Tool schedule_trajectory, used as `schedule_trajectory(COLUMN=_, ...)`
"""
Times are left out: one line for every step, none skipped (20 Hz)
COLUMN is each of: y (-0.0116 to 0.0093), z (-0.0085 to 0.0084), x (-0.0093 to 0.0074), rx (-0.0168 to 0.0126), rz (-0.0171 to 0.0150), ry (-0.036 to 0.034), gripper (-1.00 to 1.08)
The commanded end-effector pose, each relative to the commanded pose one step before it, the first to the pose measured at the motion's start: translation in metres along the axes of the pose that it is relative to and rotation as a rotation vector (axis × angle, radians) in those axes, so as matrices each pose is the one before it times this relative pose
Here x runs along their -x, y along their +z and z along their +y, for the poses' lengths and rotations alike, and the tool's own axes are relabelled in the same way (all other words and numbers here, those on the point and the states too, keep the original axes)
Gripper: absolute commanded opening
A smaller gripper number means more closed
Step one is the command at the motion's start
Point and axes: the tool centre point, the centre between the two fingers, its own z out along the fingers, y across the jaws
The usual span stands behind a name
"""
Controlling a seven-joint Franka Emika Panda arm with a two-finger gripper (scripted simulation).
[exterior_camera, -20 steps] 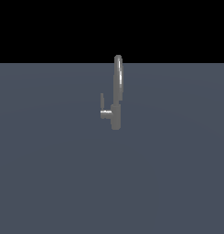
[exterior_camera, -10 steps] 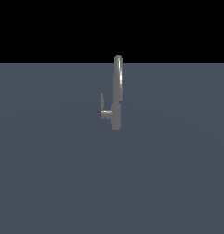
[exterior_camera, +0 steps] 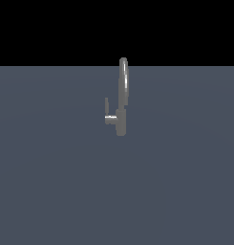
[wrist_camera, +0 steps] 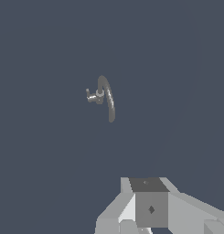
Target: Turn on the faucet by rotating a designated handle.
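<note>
Faucet [exterior_camera: 122, 98] stands alone on the flat grey table [exterior_camera: 51, 191], with its tall arched spout upright and the handle [exterior_camera: 108, 113] sticking out at about 9 o'clock from the short body in the exterior view. The handle's stub runs level, and its thin tip turns upward, beside the spout but apart from it.

In the wrist view the faucet [wrist_camera: 104, 97] is seen from high above and well apart from the hand [wrist_camera: 150, 208], lying toward 11 o'clock of it; the handle [wrist_camera: 91, 96] juts from the side of the body away from the spout's long arc. Only the hand's blocky base shows at the frame edge, so I cannot tell how far its fingers are parted; nothing appears to be held.

No arm shows in the exterior view. The approach looks unobstructed, judging by the bare surface around the faucet.
</note>
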Motion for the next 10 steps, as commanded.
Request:
schedule_trajectory(y=-0.00824, z=-0.00778, x=-0.00639, rx=0.03489, rz=0.04386, ry=0.06329, gripper=-1.00)
schedule_trajectory(y=-0.00278, z=-0.00346, x=-0.00253, rx=0.01388, rz=0.01693, ry=0.02428, gripper=-1.00)
schedule_trajectory(y=-0.00254, z=-0.00364, x=-0.00251, rx=0.01373, rz=0.01675, ry=0.02392, gripper=-1.00)
schedule_trajectory(y=-0.00230, z=-0.00382, x=-0.00247, rx=0.01358, rz=0.01657, ry=0.02356, gripper=-1.00)
schedule_trajectory(y=-0.00204, z=-0.00401, x=-0.00243, rx=0.01343, rz=0.01637, ry=0.02318, gripper=-1.00)
schedule_trajectory(y=-0.00178, z=-0.00419, x=-0.00238, rx=0.01327, rz=0.01617, ry=0.02281, gripper=-1.00)
schedule_trajectory(y=-0.00152, z=-0.00437, x=-0.00231, rx=0.01311, rz=0.01596, ry=0.02243, gripper=-1.00)
schedule_trajectory(y=-0.00125, z=-0.00456, x=-0.00224, rx=0.01295, rz=0.01574, ry=0.02205, gripper=-1.00)
schedule_trajectory(y=-0.00097, z=-0.00473, x=-0.00216, rx=0.01279, rz=0.01552, ry=0.02167, gripper=-1.00)
schedule_trajectory(y=-0.00069, z=-0.00491, x=-0.00206, rx=0.01262, rz=0.01529, ry=0.02128, gripper=-1.00)
